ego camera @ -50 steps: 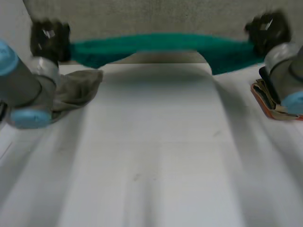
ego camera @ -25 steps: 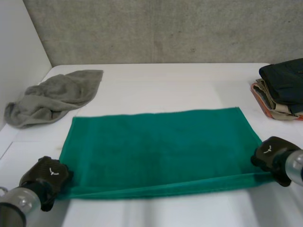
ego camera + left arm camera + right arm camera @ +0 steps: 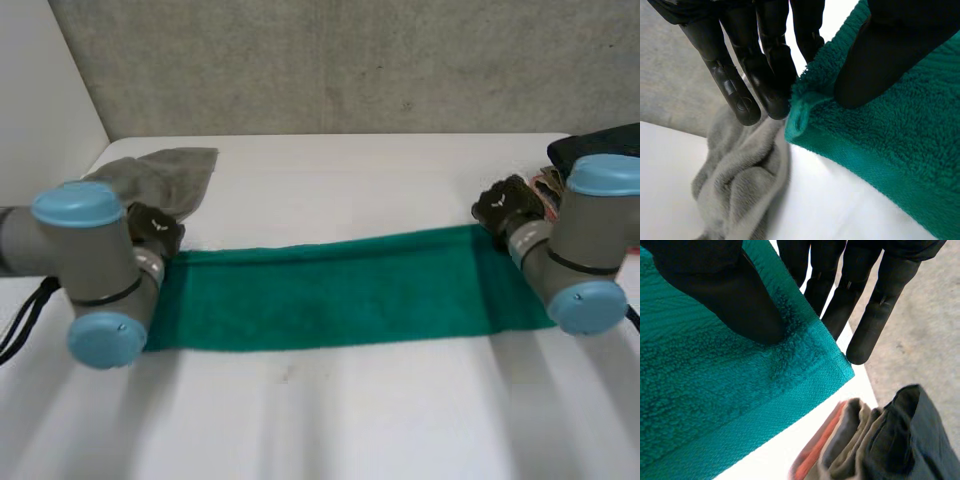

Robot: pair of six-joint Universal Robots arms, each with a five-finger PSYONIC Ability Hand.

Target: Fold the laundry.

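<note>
Green towel (image 3: 330, 290) lies flat on the white table (image 3: 330, 400) as a long narrow strip. We see its long axis running side to side, from one hand to the other, with the right end a little farther back.

At its far left corner we see the left hand (image 3: 155, 228) pinching the cloth. The thumb presses on top and the straight fingers (image 3: 747, 65) sit just past the curled-up corner. The right hand (image 3: 505, 205) pinches the far right corner the same way, thumb on the pile and fingers (image 3: 875, 315) reaching out beyond the hem.

We find a crumpled grey towel (image 3: 170, 170) just beyond the left corner. A stack of folded clothes (image 3: 600, 150), dark on top with an orange edge at the bottom, sits near the right corner.
</note>
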